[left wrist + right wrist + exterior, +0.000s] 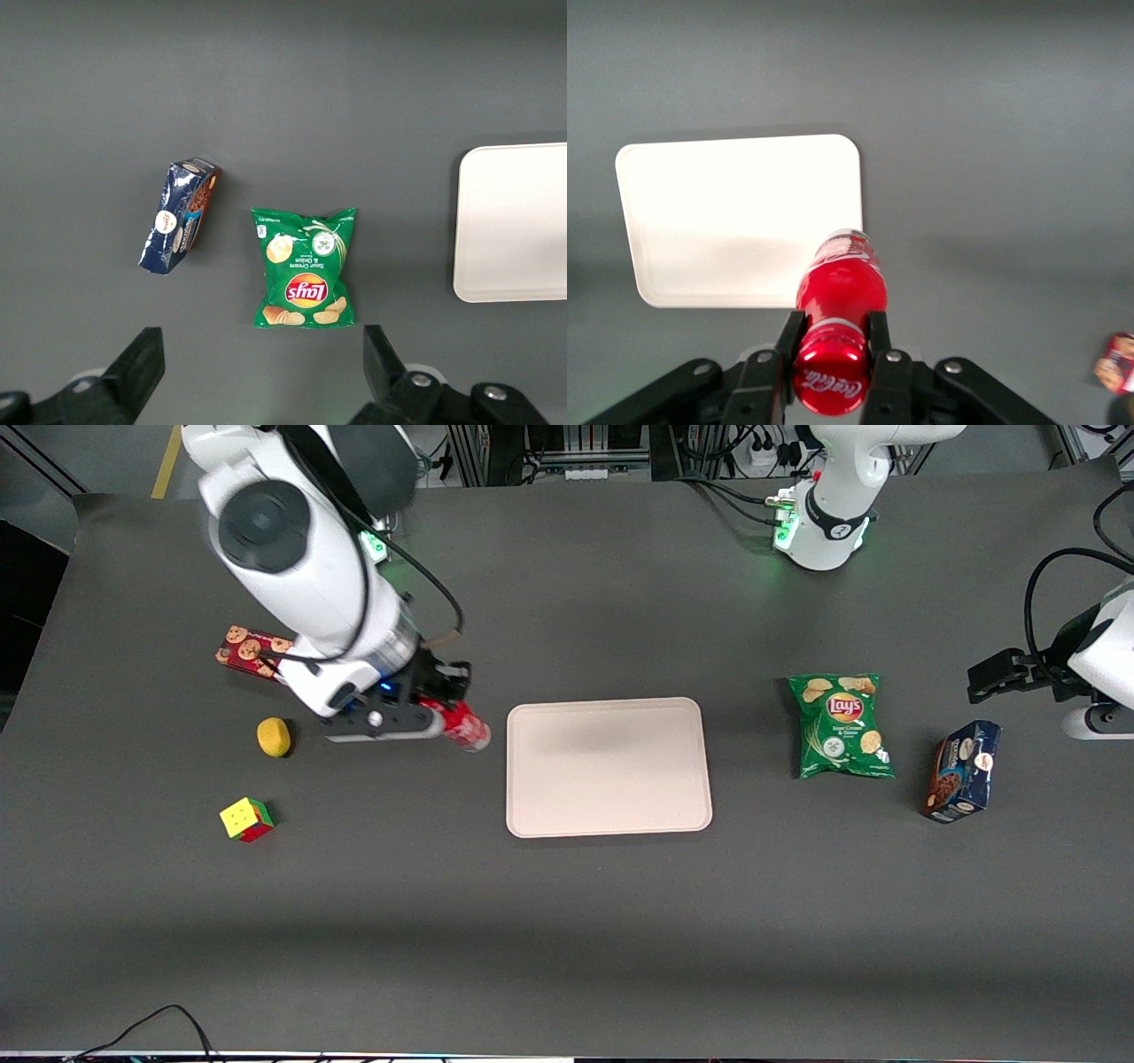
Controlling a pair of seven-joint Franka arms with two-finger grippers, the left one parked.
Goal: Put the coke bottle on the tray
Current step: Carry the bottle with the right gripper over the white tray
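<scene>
Gripper [831, 341] clenched on coke bottle [837, 305], raised just beside tray [608, 766].

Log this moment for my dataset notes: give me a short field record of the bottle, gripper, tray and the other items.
gripper: shut on the coke bottle, beside the tray's edge toward the working arm's end
bottle: held near its cap, not on the tray
tray: flat on the table, nothing on it
other items: lemon, cube, red cookie box, chips bag, blue box
</scene>
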